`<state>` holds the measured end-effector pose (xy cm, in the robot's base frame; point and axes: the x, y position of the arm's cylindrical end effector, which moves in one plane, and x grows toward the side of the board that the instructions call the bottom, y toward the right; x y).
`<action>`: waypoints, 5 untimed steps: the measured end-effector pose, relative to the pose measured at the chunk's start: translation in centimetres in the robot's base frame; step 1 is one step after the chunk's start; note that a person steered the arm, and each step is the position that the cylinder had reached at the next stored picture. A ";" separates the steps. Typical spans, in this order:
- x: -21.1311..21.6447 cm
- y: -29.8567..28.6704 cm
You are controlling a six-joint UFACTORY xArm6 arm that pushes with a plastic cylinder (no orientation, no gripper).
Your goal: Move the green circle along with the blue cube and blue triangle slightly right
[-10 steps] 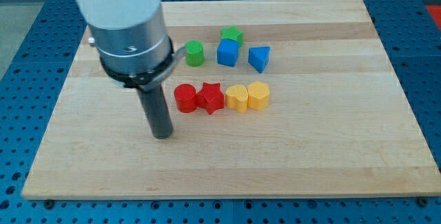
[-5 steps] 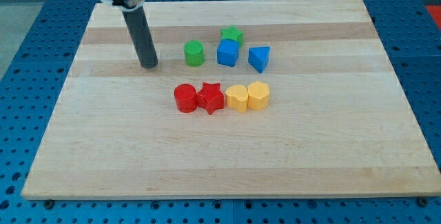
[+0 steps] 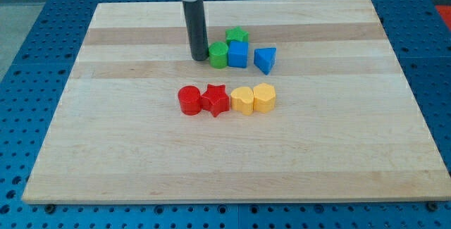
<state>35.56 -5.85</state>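
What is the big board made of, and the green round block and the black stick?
The board looks like pale wood: grain lines and glued strips show. The green circle looks like smooth painted wood or plastic; its even colour leaves that open. The rod ending in my tip, touching the circle's left side, looks like dark matte metal or plastic.

The green circle (image 3: 218, 56), a short upright cylinder, lies in the upper middle of the board, nearer the top edge than the bottom, and touches the blue cube (image 3: 238, 54) on its right side. The blue cube sits flat, roughly midway between the board's left and right edges. The blue triangle (image 3: 265, 59), a wedge-shaped block, lies just beside the cube toward the right edge, a narrow gap between them.
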 end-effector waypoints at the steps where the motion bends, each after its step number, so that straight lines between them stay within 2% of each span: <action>1: 0.0 1.2; 5: 0.0 6.3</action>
<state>35.55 0.42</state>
